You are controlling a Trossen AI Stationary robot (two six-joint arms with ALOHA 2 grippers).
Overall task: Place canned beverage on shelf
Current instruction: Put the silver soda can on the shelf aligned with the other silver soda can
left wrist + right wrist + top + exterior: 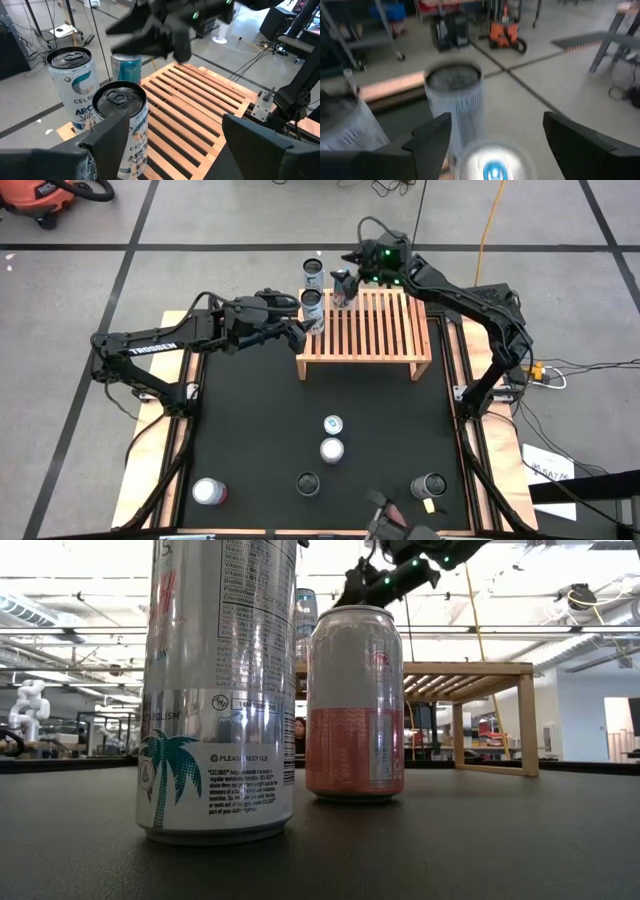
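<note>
While both end effectors gape empty, black mat [260,420], slatted shelf [375,330], grey tiled floor [200,220]; cans scattered.

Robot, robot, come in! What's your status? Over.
Left gripper open beside a can on the shelf corner. Right gripper open above teal can at shelf's back edge. Spare cans wait on the table.

Robotics lab or workshop: grey tiled floor [250,220], orange shop vacuum [45,198], trailing cables [490,230], white robot figure [28,705], exposed ceiling ducts [30,610].
</note>
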